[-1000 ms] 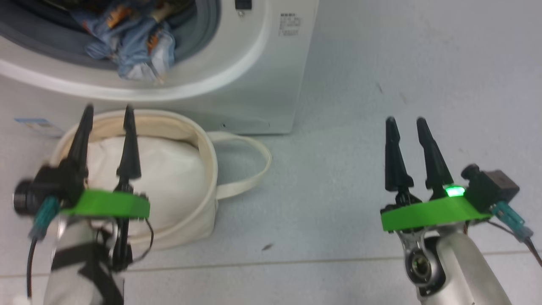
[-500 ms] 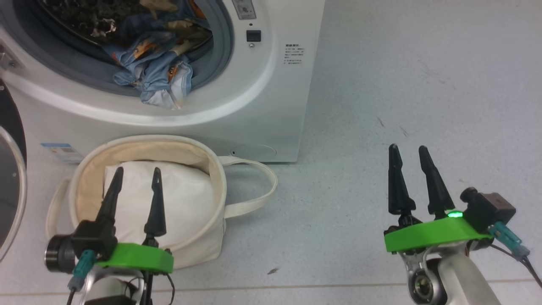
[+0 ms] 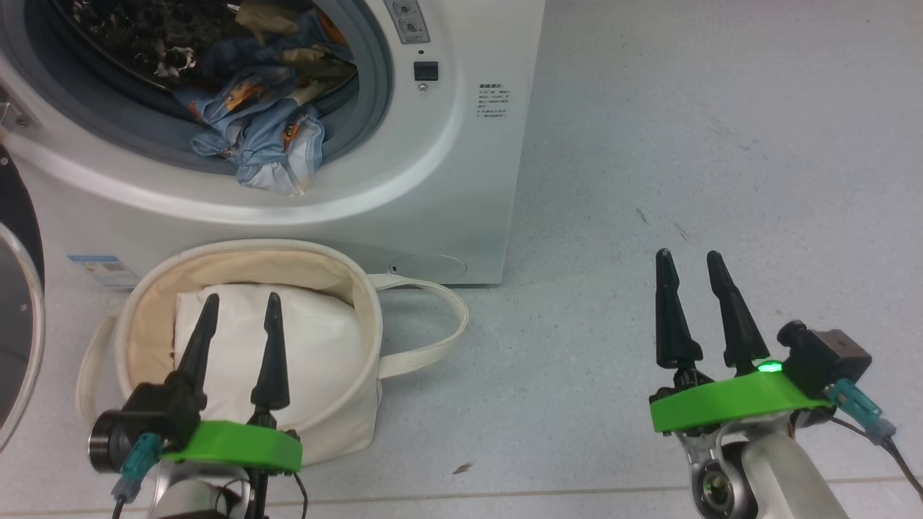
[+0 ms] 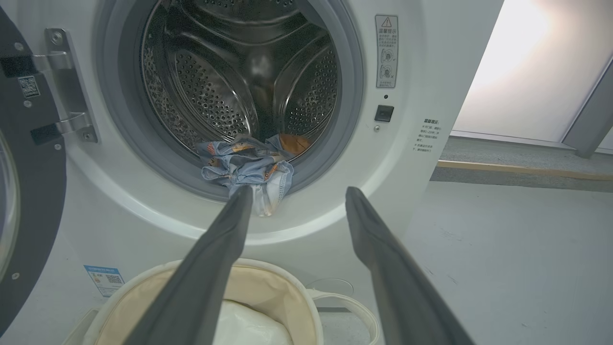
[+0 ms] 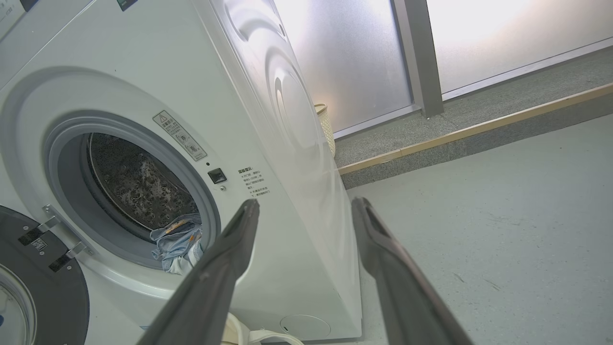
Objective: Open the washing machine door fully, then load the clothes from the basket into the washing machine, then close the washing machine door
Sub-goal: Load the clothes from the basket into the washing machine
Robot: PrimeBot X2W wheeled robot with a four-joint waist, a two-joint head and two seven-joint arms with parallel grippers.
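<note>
With left gripper [image 3: 241, 297] and right gripper [image 3: 687, 254] both wide and empty, we should nudge the clothes [image 3: 267, 137], seemingly spilling over the seal [image 4: 349, 96] at upper left, deeper before swinging the left-edge door [image 3: 18, 209] shut.

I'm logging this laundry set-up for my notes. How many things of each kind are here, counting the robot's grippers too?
washing machine: 1
washing machine door: 1
basket: 1
clothes, at the drum mouth: 1
white bundle, in the basket: 1
grippers: 2, the left gripper and the right gripper, both open
Total: 7
</note>
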